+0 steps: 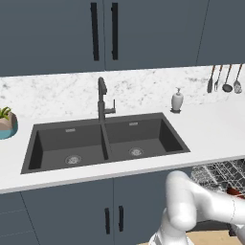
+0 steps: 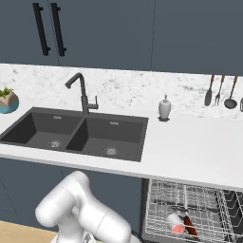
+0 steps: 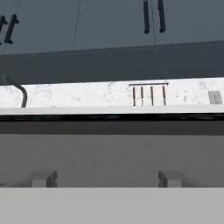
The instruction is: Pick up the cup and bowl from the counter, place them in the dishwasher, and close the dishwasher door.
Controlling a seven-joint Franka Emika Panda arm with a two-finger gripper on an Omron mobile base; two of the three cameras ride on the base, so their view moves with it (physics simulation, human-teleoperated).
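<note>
The dishwasher (image 2: 199, 199) stands open under the counter (image 2: 190, 147), its grey wire rack pulled out. The cup (image 2: 176, 222) lies on its side in the rack, red-orange end toward me. The dark red-brown bowl (image 2: 191, 228) rests right beside it, partly seen. A sliver of the bowl (image 1: 233, 192) peeks past my forearm above the rack (image 1: 220, 172). My gripper (image 3: 108, 179) is open, fingertips (image 3: 43, 178) wide apart with nothing between them. A flat grey panel, apparently the dishwasher door (image 3: 109, 157), spans the hand view just beyond them, below the counter edge.
A black double sink (image 1: 105, 141) with a dark faucet (image 1: 102, 98) sits mid-counter. A white soap dispenser (image 1: 177, 100) stands to its right, hanging utensils (image 1: 225, 79) on the wall behind. A teal plant pot (image 1: 5, 123) is far left. Blue-grey cabinet doors (image 1: 86, 210) lie below.
</note>
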